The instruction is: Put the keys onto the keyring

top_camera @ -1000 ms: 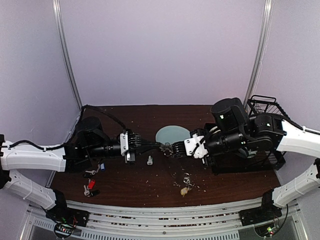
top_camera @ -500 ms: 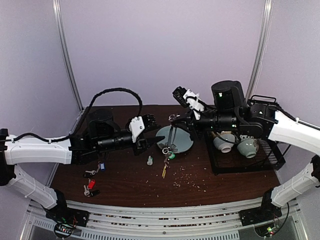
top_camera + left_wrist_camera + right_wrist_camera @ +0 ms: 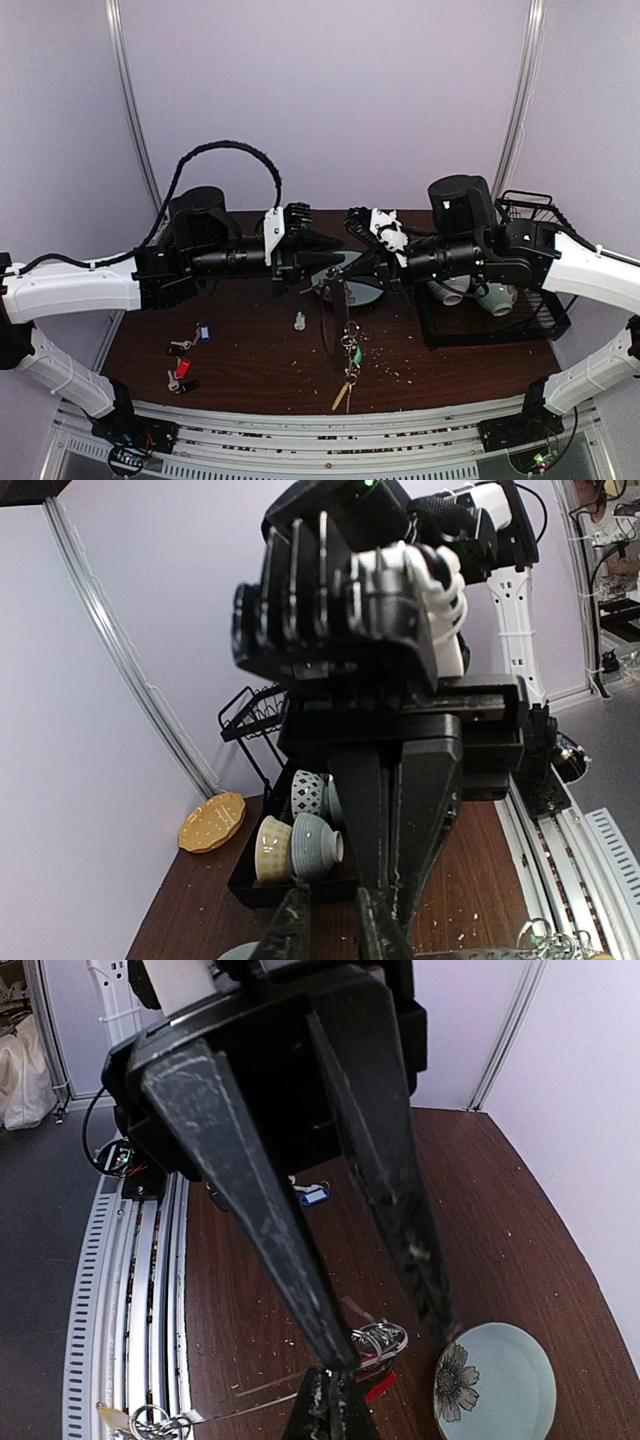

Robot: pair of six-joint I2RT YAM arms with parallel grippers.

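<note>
Keyring (image 3: 342,300): hangs in the air, pinched tight by the right fingers (image 3: 316,1402).
Left fingers (image 3: 250,1190): slightly apart, holding nothing.
Done: green and yellow keys (image 3: 350,352) dangle on it.
To do: blue key (image 3: 203,332) and red key (image 3: 182,368) lie on the surface (image 3: 250,350).

Rack (image 3: 545,318) stood at the counter's right edge, bowls (image 3: 492,298) inside it. A small dish (image 3: 212,822) lay behind the rack, toward the far edge. Plate (image 3: 365,292) sat mid-counter, left of the rack. Bottle (image 3: 299,320) stood just before the plate's left side. Keyring (image 3: 323,318) hung from the right gripper (image 3: 345,272) above the plate's near rim, keys (image 3: 350,350) dangling off its low end toward the near edge. One loose key (image 3: 196,336) lay near the left edge, and a second key (image 3: 180,375) lay before it, toward the near-left corner.
</note>
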